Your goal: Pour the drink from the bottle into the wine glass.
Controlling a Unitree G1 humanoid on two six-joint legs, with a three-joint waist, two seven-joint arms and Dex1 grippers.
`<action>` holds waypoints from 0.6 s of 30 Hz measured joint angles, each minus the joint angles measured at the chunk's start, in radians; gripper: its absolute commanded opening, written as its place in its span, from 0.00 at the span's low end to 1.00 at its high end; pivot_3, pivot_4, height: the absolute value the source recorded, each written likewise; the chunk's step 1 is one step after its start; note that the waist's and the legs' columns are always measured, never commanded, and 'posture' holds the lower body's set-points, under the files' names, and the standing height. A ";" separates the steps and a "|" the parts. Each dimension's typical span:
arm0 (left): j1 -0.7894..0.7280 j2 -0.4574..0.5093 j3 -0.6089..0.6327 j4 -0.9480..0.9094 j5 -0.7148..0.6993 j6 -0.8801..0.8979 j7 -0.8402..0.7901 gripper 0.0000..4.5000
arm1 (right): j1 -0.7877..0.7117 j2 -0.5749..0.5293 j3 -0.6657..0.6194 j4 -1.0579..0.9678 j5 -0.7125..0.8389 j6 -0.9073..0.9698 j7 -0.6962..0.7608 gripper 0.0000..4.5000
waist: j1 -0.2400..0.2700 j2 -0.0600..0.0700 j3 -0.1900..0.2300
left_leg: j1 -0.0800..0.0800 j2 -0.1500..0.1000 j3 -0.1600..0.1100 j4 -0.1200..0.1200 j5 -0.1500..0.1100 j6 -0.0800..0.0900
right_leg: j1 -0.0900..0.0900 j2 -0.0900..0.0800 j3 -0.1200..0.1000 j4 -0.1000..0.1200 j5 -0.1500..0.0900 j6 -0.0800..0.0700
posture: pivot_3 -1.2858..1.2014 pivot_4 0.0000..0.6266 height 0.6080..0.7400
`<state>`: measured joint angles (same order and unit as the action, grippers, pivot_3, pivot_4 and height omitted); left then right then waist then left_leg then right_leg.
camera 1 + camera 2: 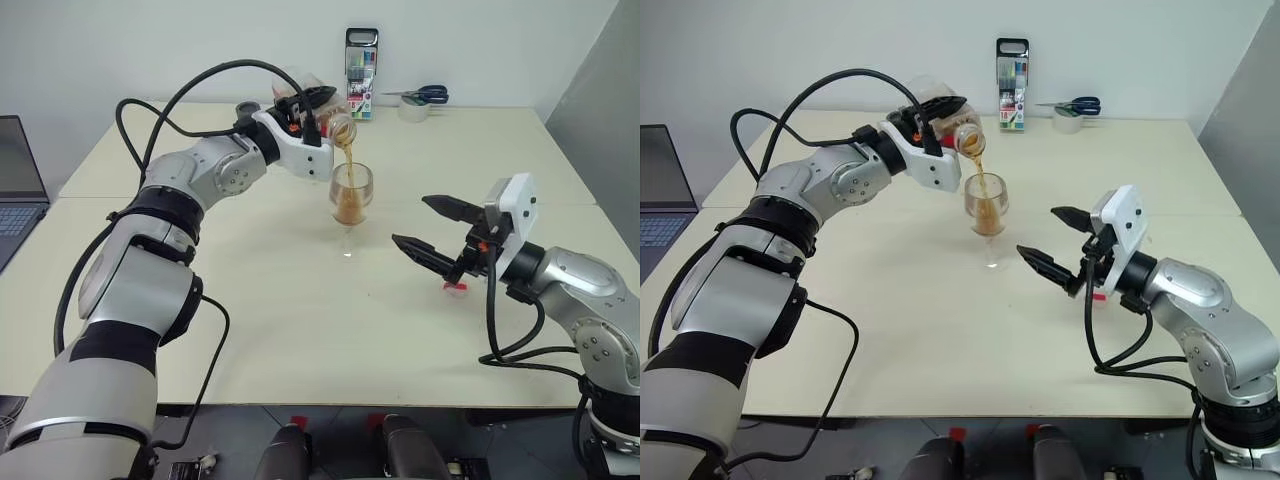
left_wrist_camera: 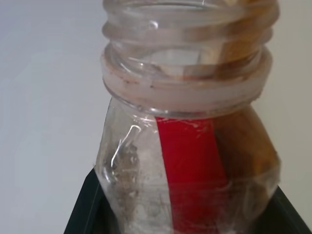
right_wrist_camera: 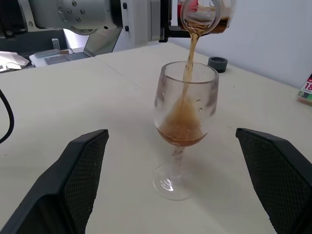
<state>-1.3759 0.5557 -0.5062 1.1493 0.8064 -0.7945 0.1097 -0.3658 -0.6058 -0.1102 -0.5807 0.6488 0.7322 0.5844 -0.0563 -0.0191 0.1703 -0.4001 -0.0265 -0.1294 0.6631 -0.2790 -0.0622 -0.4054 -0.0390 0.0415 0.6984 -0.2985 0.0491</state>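
Bench [image 1: 300,330]: cream top, carries the wine glass near its middle.
Bottle [image 1: 318,112]: uncapped, tipped mouth-down above the glass – clamped in the left end effector [image 1: 312,105].
Wine glass [image 1: 351,195]: upright, bowl partly filled.
Drink [image 3: 191,53]: thin amber stream from bottle mouth into the bowl.
Right end effector [image 1: 432,228]: fingers wide, empty – beside the glass.
Red cap [image 1: 456,288]: on the bench under the right end effector.

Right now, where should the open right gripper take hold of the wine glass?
Probably the stem, from the right gripper's side. It is thin, upright and bare between bowl and foot. The bottle pours into the bowl from above, so keep below the rim.
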 measured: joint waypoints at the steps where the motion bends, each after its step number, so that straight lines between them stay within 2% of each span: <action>1: 0.000 0.000 0.000 0.001 0.000 0.000 0.002 0.40 | 0.000 0.000 0.002 -0.004 0.000 0.000 -0.001 1.00 | 0.000 0.000 0.000 | 0.000 0.000 0.000 0.000 0.000 0.000 | 0.000 0.000 0.000 0.000 0.000 0.000 | 0.52 0.24 1.00; 18: -0.012 -0.001 -0.020 0.025 0.009 0.001 0.034 0.40 | 0.000 0.003 0.016 -0.027 0.014 0.020 -0.025 1.00 | 0.000 0.000 0.000 | 0.000 0.000 0.000 0.000 0.000 0.000 | 0.000 0.000 0.000 0.000 0.000 0.000 | 0.52 0.24 1.00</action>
<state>-1.3878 0.5552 -0.5261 1.1740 0.8158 -0.7936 0.1441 -0.3658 -0.6027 -0.0939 -0.6076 0.6624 0.7524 0.5590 -0.0563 -0.0191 0.1703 -0.4000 -0.0266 -0.1295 0.6633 -0.2789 -0.0623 -0.4054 -0.0391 0.0414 0.6988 -0.2985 0.0491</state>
